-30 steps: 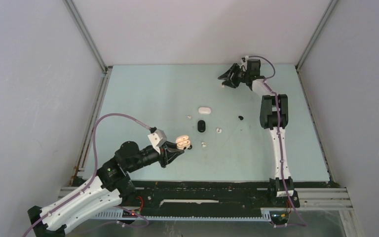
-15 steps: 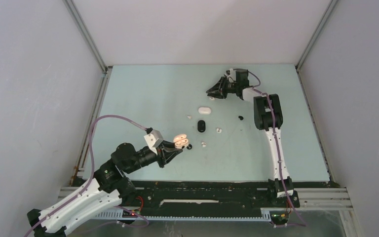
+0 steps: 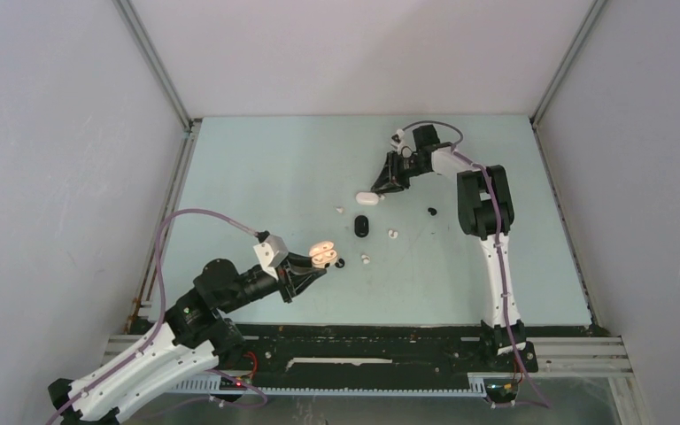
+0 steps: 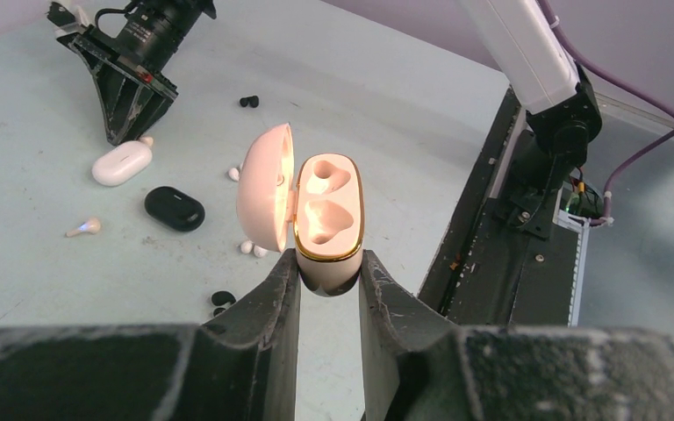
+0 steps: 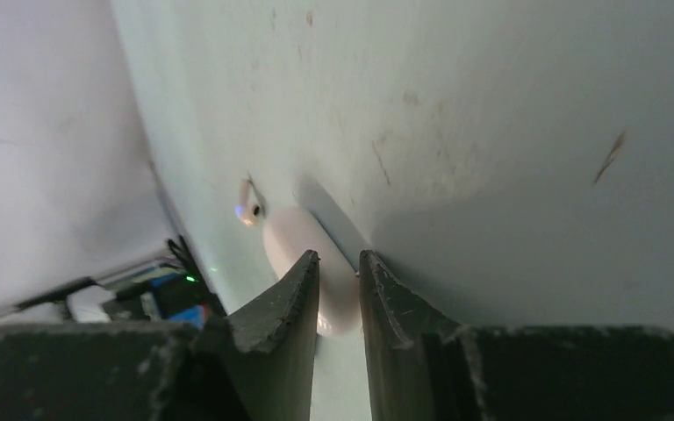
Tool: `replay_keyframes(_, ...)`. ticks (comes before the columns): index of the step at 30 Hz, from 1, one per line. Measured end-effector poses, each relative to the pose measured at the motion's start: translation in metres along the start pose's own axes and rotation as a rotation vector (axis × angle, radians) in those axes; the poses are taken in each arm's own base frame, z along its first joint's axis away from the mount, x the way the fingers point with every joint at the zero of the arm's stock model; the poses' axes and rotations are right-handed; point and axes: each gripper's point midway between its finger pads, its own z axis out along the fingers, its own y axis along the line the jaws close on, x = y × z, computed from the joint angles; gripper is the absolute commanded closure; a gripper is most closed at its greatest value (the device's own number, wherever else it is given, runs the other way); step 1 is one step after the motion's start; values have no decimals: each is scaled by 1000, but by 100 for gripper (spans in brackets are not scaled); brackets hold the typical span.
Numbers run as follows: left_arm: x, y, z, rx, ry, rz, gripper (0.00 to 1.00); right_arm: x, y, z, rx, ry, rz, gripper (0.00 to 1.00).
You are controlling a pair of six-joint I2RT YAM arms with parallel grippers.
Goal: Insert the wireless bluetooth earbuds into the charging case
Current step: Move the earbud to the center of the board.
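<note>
Left gripper (image 4: 327, 267) clenched on open beige charging case (image 4: 326, 210), both wells empty; right gripper (image 5: 340, 260), jaws nearly together, grip indeterminable, beside closed white case (image 5: 290, 241); earbuds (image 3: 392, 234) lie loose, none inserted.

Both arms are built from white links and black joint housings: left arm (image 3: 142, 359), right arm (image 3: 498, 266). A purple cable (image 3: 166, 237) is run along each. The left hand (image 4: 328, 272) and right hand (image 5: 340, 259) are formed of matte black, wedge-shaped fingers (image 4: 263, 316) with a grainy finish. A white block (image 3: 270, 251) is mounted at the left wrist. The base (image 3: 506, 341) is black.
</note>
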Motion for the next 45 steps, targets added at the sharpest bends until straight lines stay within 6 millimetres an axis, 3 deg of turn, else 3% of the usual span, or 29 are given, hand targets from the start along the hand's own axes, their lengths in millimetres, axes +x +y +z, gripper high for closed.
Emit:
replay_keyframes(9, -7, -7, -4, 30, -28, 0, 93, 46, -4, -13, 164, 130, -165, 81)
replay_keyframes(14, -9, -10, -6, 49, -39, 2, 93, 84, -2, -19, 222, 231, -241, 84)
replay_keyframes(18, -11, -13, -6, 64, -44, 1, 93, 119, 0, -25, 277, 312, -300, 83)
replay_keyframes(24, -14, -17, -8, 81, -56, -8, 93, 149, 2, -44, 310, 357, -353, 79)
replay_keyframes(27, -15, -18, -9, 85, -62, -7, 93, 146, 19, -59, 276, 315, -395, 69)
replay_keyframes(30, -15, -19, -9, 91, -61, -7, 94, 126, 44, -73, 278, 216, -488, 50)
replay_keyframes(35, -14, -20, -8, 99, -56, -8, 97, 91, 70, -86, 421, 61, -662, 48)
replay_keyframes(39, -15, -21, -8, 101, -59, -7, 100, 77, 62, -71, 542, 63, -702, 53)
replay_keyframes(45, -16, -22, -8, 109, -62, -5, 100, 78, 15, -46, 665, 156, -630, 57)
